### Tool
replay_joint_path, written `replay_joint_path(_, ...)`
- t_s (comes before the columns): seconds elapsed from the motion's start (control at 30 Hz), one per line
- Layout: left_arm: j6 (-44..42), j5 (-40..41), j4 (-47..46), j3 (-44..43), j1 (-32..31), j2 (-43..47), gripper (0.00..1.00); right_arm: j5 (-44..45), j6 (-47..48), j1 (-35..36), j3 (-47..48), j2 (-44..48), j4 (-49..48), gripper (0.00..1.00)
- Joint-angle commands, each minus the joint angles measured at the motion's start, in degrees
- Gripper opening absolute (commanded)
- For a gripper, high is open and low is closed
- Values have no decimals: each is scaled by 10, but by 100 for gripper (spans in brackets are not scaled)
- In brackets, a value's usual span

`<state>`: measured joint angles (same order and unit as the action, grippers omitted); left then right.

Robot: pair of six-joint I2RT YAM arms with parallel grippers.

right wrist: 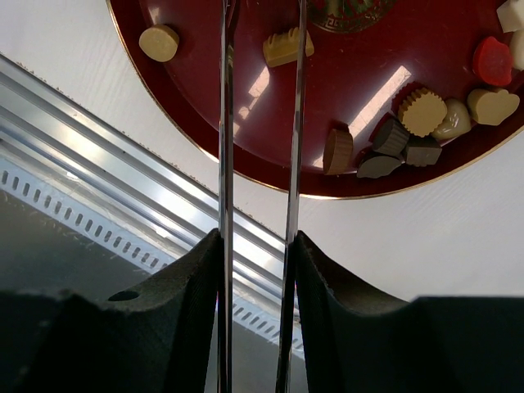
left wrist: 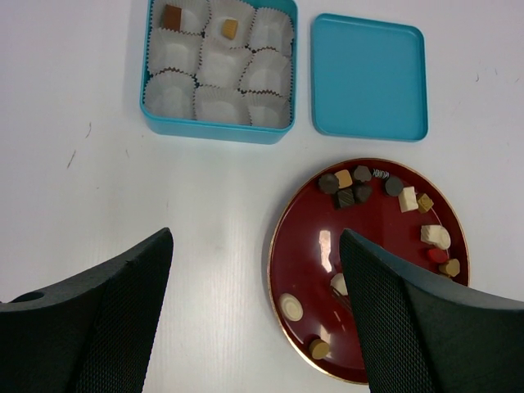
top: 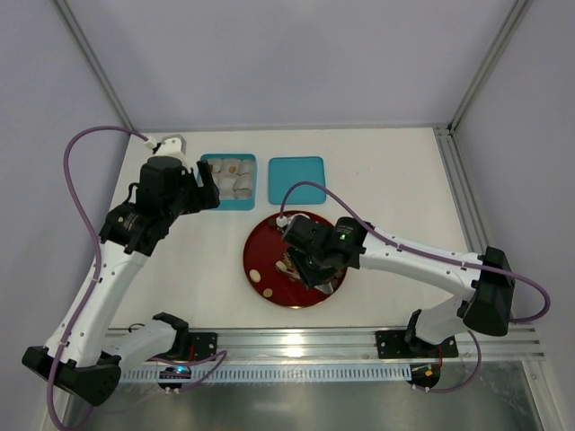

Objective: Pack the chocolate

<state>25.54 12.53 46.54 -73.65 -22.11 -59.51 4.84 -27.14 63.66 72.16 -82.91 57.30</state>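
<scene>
Deep red plate [left wrist: 299, 246] with a thin gold rim, lower right! Chocolate [left wrist: 354, 196] in dark brown, tan and cream. Up top, a teal box [left wrist: 214, 133] with white pleated cups [left wrist: 221, 65] and a teal lid [left wrist: 368, 78]. White bench [left wrist: 82, 180], silver tongs [right wrist: 227, 164].

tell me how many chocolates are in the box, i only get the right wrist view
Observer: Two, in the far row of the teal box: a brown chocolate and a tan chocolate.
Operator: is the lid out of the way
Observer: Yes, the teal lid lies flat to the right of the box, apart from it.
Operator: what's the left gripper doing
Observer: The left gripper is open and holds nothing.
</scene>
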Motion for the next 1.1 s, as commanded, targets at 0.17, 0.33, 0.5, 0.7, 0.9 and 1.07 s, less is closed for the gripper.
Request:
replay_joint_path(0.17,-4,10,-16,5,1,10,81,11,3,3,29,-10,-4,42)
replay_joint_path(0.33,-4,10,-15,6,1,13,81,11,2,2,28,-9,-3,41)
replay_joint_path(0.5,-3,10,-16,8,1,13,81,10,2,2,29,-8,-3,36)
replay_joint_path(0.7,-3,8,-18,6,1,12,81,13,2,2,38,-8,1,33)
replay_joint_path(0.9,-3,10,-18,7,1,13,81,29,1,2,53,-5,10,31)
replay_joint_path(1.07,-4,10,-17,6,1,13,81,32,0,-1,56,-2,10,31)
